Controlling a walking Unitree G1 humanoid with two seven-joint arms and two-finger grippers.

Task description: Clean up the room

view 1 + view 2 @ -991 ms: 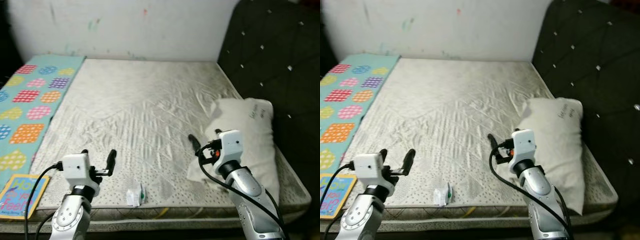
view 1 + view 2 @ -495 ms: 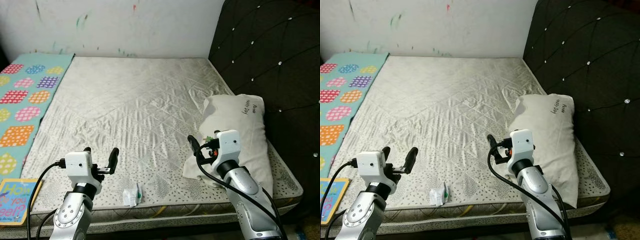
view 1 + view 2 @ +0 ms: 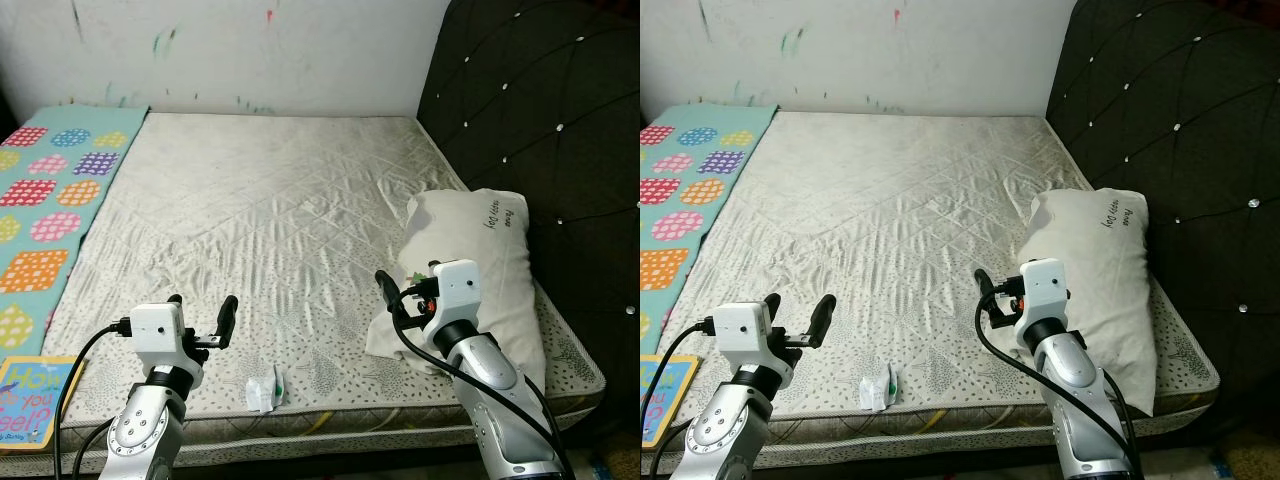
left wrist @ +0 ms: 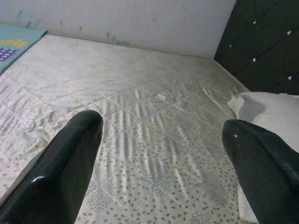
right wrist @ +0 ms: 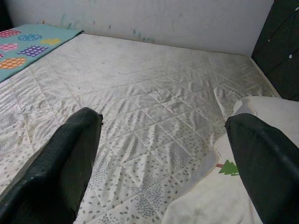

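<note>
Your left gripper and right gripper both hover spread apart, holding nothing; the small crumpled white wrapper lies near the quilted grey mattress front edge, so lower the left one squarely over it

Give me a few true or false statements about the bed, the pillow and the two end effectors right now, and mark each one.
1. The pillow lies on the mattress beside the dark headboard. True.
2. The left end effector is shut on the crumpled wrapper. False: it is open, and the wrapper lies alone near the mattress edge.
3. The right end effector is open, at the pillow's near corner. True.
4. The patterned mat is on the robot's right. False: on its left.
5. A book lies on the pillow. False: it lies below the mat's near end.
</note>
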